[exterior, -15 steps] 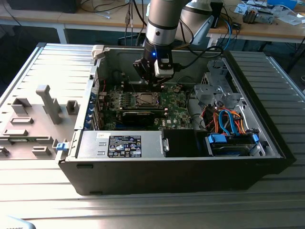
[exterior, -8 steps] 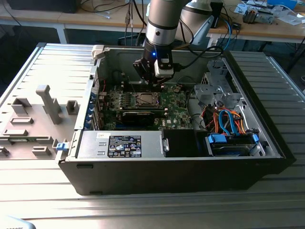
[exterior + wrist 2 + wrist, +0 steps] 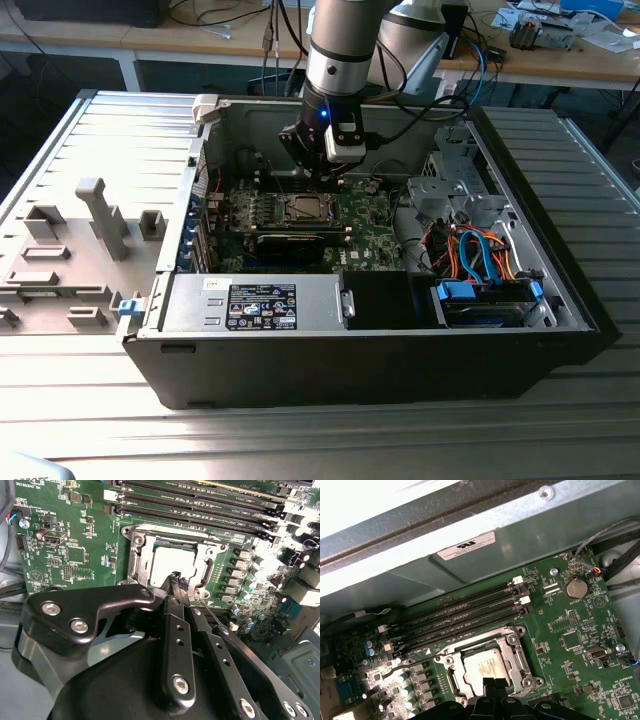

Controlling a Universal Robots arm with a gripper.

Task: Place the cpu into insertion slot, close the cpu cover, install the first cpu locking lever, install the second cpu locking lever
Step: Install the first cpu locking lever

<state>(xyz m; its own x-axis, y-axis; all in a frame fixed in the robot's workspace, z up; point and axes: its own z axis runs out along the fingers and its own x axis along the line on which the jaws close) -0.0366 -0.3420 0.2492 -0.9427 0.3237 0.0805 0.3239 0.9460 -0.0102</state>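
Already the cpu (image 3: 167,567) is seated in the insertion slot (image 3: 172,562), its pale metal top seen through the window of the cpu cover (image 3: 137,555), which lies flat over it in both wrist views. In the first wrist view the same chip (image 3: 482,666) is framed by the closed cover (image 3: 512,650), just beside the long memory slots (image 3: 460,615).

The end effector (image 3: 176,580) is held low over the socket's edge, and its black fingers (image 3: 174,587) are pressed close together at the tips; nothing is seen pinched between them. A thin wire lever (image 3: 212,612) is seen running along the side of the socket, near the fingertips, so the step in hand is judged to be the locking of a lever rather than the seating of the chip. Whether that lever is already hooked under its catch cannot be told.

For the step to be done well, the lever should be pushed by the fingertips alone, down and then sideways under its retaining tab, with the force kept off the chip's top and off the small capacitors (image 3: 240,575) standing next to the socket. The cover should be kept flat while pressure is applied; a lifted corner would be a sign of misalignment.

In the exterior view the arm's end effector (image 3: 325,170) is lowered inside the open computer case (image 3: 560,300), which rests on the surface (image 3: 300,440).
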